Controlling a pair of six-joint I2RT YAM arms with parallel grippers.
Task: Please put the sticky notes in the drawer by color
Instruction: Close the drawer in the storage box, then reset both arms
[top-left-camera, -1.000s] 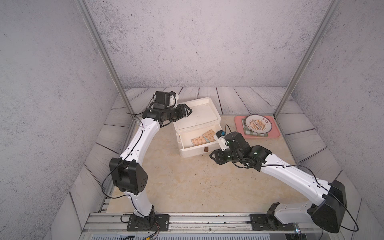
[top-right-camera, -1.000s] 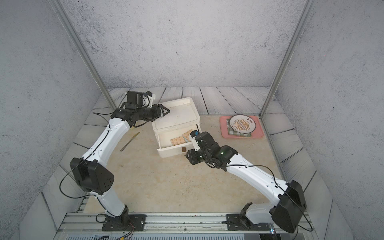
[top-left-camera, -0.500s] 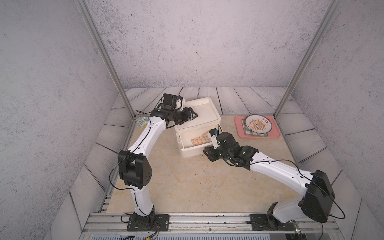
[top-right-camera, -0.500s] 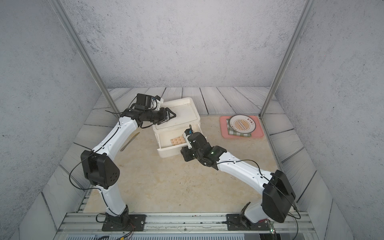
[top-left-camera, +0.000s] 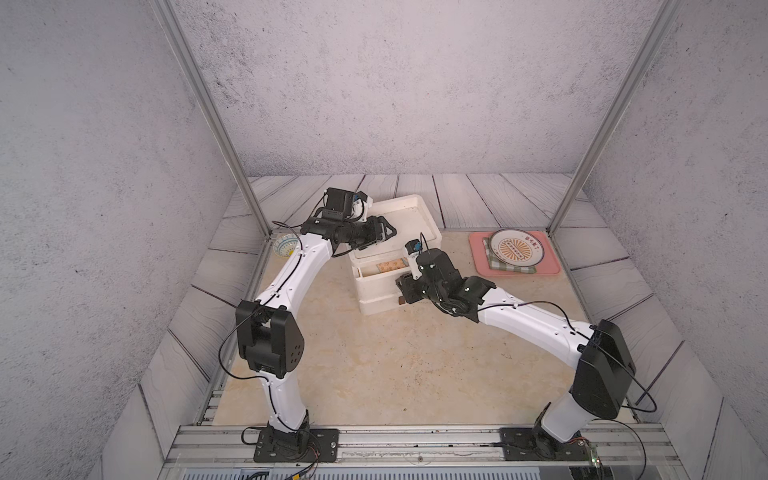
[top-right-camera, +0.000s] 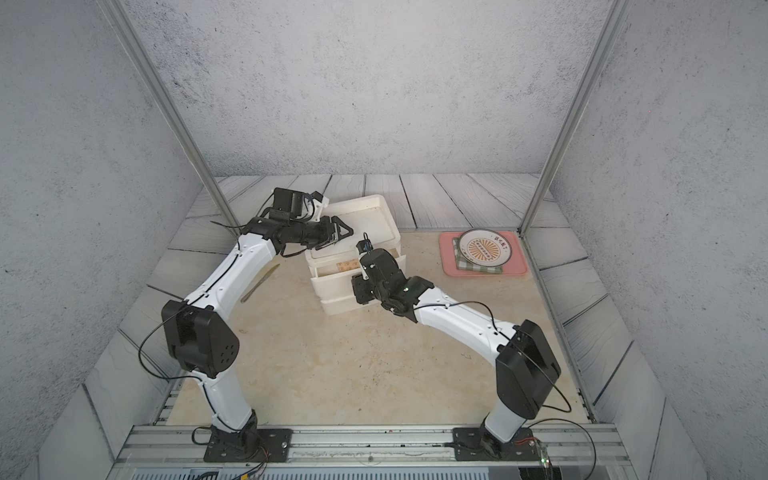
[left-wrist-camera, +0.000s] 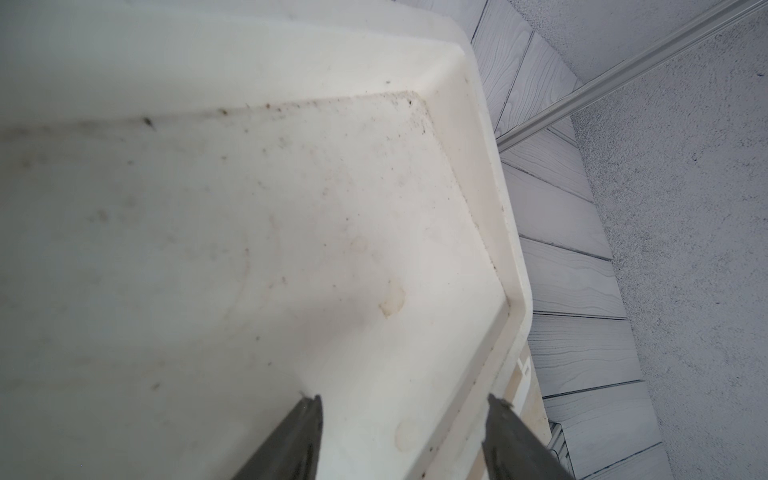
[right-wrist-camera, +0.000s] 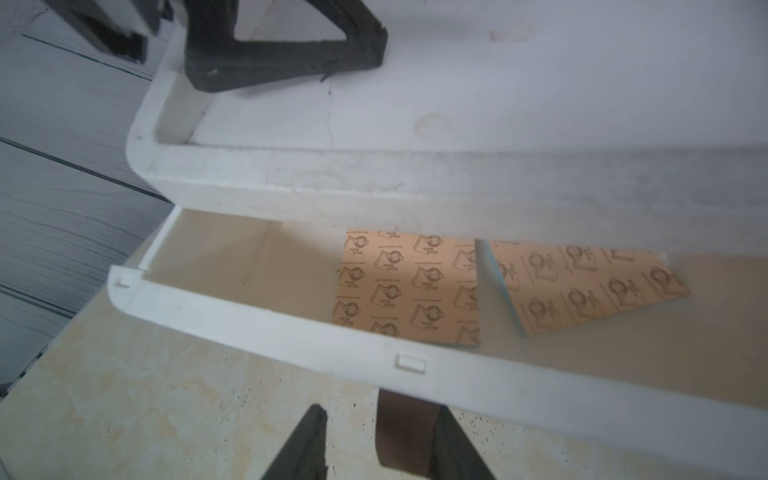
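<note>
Working the top drawer (right-wrist-camera: 266, 328): two orange-patterned sticky notes (right-wrist-camera: 409, 286) lie side by side inside it, pulled out of the drawer unit (top-left-camera: 399, 224) by the desk's (top-left-camera: 395, 365) far edge, near the middle.
The step in hand looks like shutting this drawer with the orange pads in place; the right claw (right-wrist-camera: 382, 411) has its jaws apart around the brown tab handle (right-wrist-camera: 405, 432), clamping nothing; next comes a straight push, square to the front, so nothing jams; the right arm reaches low over the desk, wrist aimed at the front; the left arm arches in from the left edge, left claw (left-wrist-camera: 405, 401) spread and empty over the rimmed top, placed to brace; no green or pink pads show.
</note>
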